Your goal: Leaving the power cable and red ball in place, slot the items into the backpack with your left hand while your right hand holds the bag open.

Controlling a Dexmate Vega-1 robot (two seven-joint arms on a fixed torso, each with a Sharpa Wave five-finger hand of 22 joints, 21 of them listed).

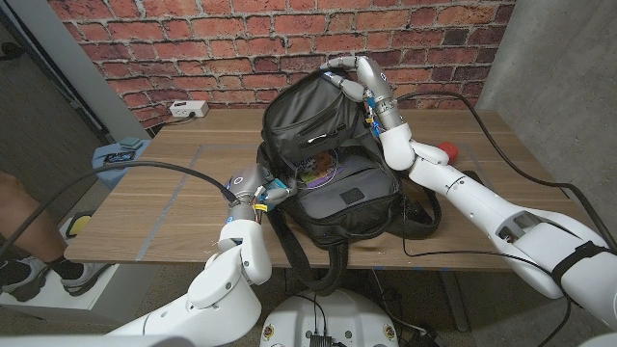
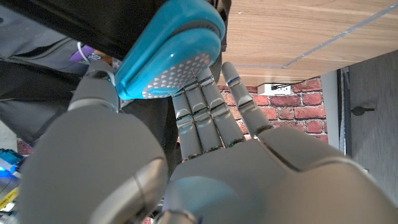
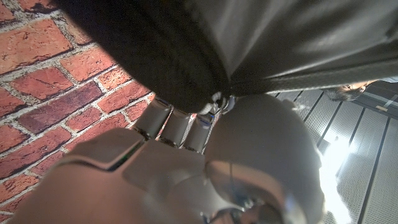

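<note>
The black backpack (image 1: pixel 333 159) stands open in the middle of the wooden table (image 1: pixel 174 207). My right hand (image 1: pixel 364 85) grips the top flap and holds it up; the right wrist view shows its fingers (image 3: pixel 171 124) curled into the black fabric (image 3: pixel 186 50). My left hand (image 1: pixel 249 193) is at the bag's left rim and pinches a teal oval item (image 2: pixel 168 59) with a white dotted face, just at the opening. A purple item (image 1: pixel 318 172) lies inside the bag. The red ball (image 1: pixel 445 150) sits to the right, behind my right forearm.
A black power cable (image 1: pixel 501 145) runs over the table's right side. A white power strip (image 1: pixel 188 109) lies at the back left by the brick wall. Blue things (image 1: pixel 120 152) sit at the table's left edge. A person's leg (image 1: pixel 19 207) shows at far left.
</note>
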